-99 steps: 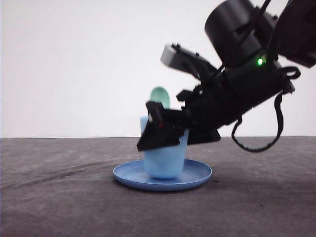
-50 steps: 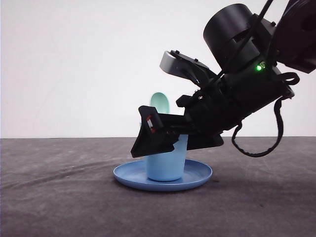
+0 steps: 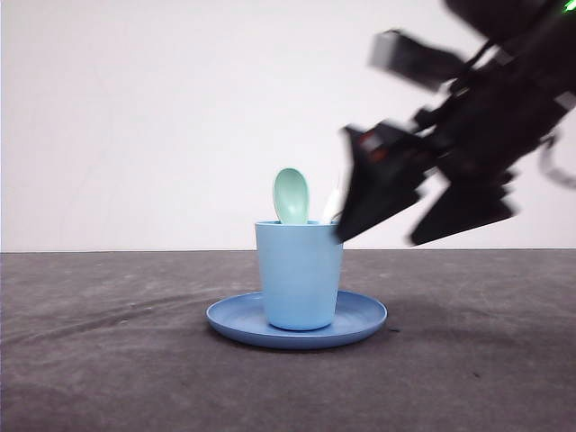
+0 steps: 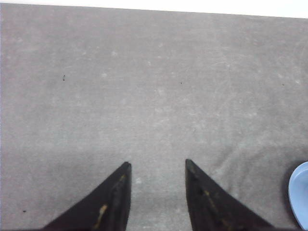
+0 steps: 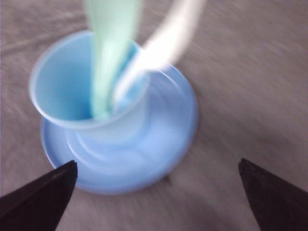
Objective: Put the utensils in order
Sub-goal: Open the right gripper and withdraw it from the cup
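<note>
Spoon [image 3: 291, 195] and fork [image 3: 332, 205] are both seen standing in the light blue cup [image 3: 299, 274], which is set upright at the middle of the round blue plate [image 3: 360, 319] on the dark grey table [image 3: 108, 360]. In the front view the mint-green bowl of the spoon is shown rising above the cup's rim at about 11 o'clock, while the white fork is glimpsed leaning out toward 1 o'clock, partly masked by the dark gripper. The right gripper [image 3: 346, 229] is caught in motion blur just beside the cup's rim, at roughly 2 o'clock from the cup, angled downward with the arm stretched up and away at 2 o'clock; nothing is seen held by it. From the right wrist view the same is confirmed: the cup [image 5: 72, 91], the plate [image 5: 159, 144], the spoon [image 5: 108, 53] and the fork [image 5: 159, 45] are all smeared by blur, with both handles planted inside the cup, and the right gripper [image 5: 159, 192] is shown with its two dark fingertips [image 5: 43, 197] spread wide apart, with nothing between them. In the left wrist view the left gripper [image 4: 156, 168] is held over bare table [image 4: 144, 72], its fingers parted with a gap between the tips and nothing held; a sliver of the plate [image 4: 301, 192] is seen at about 4 o'clock.
</note>
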`<state>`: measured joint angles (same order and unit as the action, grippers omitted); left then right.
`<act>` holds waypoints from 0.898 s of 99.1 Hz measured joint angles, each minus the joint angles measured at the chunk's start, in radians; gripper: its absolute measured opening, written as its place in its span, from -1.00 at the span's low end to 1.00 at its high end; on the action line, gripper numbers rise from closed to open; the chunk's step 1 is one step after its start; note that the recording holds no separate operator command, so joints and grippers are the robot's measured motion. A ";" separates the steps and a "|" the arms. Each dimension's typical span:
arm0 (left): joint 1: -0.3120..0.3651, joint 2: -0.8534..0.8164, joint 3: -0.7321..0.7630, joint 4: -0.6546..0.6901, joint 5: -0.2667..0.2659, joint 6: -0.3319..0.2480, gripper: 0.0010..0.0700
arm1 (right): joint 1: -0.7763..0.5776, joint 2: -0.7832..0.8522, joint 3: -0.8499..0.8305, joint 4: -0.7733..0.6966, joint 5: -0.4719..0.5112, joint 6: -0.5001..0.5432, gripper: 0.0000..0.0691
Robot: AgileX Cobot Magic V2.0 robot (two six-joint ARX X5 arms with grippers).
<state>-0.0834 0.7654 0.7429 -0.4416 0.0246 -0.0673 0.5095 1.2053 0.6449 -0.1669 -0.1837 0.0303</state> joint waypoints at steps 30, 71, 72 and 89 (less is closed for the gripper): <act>0.000 0.000 0.000 0.000 0.000 0.000 -0.46 | -0.232 -0.240 0.090 -0.294 0.077 0.009 0.97; 0.000 0.000 0.000 0.000 0.000 0.000 -0.46 | -0.347 -0.294 0.137 -0.451 0.106 0.072 0.97; 0.000 0.000 0.000 0.000 0.000 0.000 -0.46 | -0.347 -0.294 0.137 -0.452 0.106 0.072 0.97; 0.000 0.000 0.000 0.000 0.000 0.000 -0.47 | -0.347 -0.294 0.137 -0.452 0.106 0.075 0.92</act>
<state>-0.0834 0.7654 0.7429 -0.4419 0.0246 -0.0673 0.1627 0.9115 0.7822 -0.6189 -0.0776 0.1055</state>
